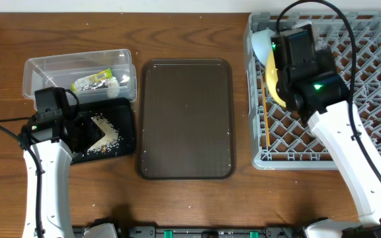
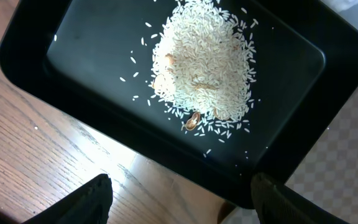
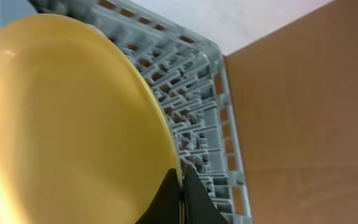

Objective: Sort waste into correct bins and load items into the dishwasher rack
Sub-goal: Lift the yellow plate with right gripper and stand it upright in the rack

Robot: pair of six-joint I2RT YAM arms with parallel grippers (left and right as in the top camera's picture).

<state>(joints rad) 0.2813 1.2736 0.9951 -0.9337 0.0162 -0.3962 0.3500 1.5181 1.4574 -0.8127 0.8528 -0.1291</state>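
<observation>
My right gripper is shut on the rim of the round yellow plate, which it holds on edge over the left side of the grey dishwasher rack. A light blue bowl stands in the rack's back left corner. Wooden chopsticks lie along the rack's left side. My left gripper is open and empty above the near edge of the black tray, which holds a pile of rice grains. The clear tub holds the green-and-yellow wrapper and the white scrap. The white bowl and the cup are out of view.
The large brown serving tray lies between the bins and the rack. The black tray sits just in front of the clear tub. Bare wooden table lies around them.
</observation>
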